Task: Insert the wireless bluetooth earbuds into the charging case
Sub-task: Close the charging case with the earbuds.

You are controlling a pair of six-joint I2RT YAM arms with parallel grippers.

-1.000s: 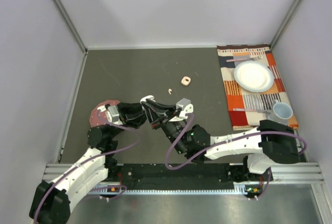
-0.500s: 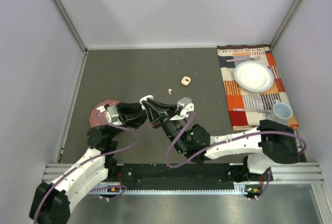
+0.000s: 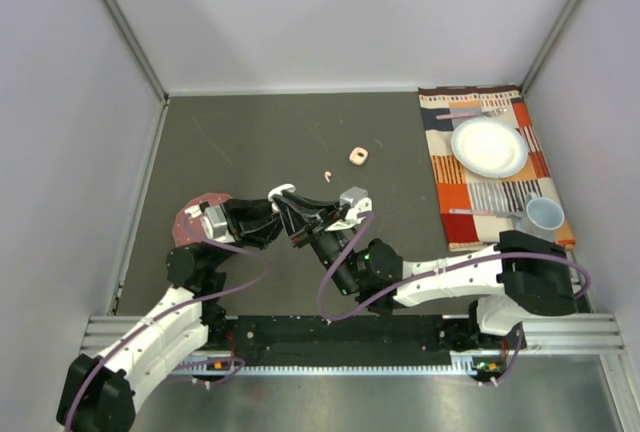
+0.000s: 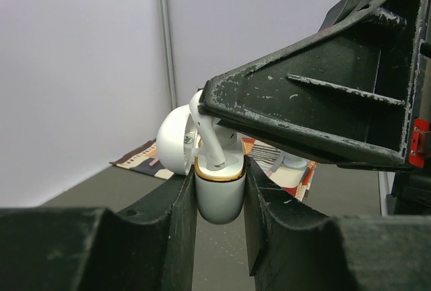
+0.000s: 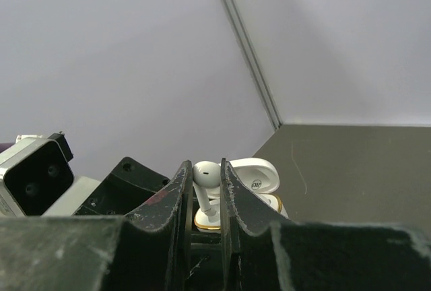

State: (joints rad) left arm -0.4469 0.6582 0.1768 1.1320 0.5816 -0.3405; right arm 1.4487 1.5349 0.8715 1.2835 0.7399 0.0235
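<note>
I am pinching the likely light, slick earbud (image 4: 209, 139) by its head in the right gripper (image 5: 205, 168), stem down in the case (image 4: 219, 203) the left gripper (image 4: 219, 173) is clamping by its sides.

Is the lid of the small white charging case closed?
No, the rounded white lid of the gold-rimmed white charging case stands flipped open.

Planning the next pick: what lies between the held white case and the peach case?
A loose peach earbud lies between them, touching neither; the top view shows it.
</note>
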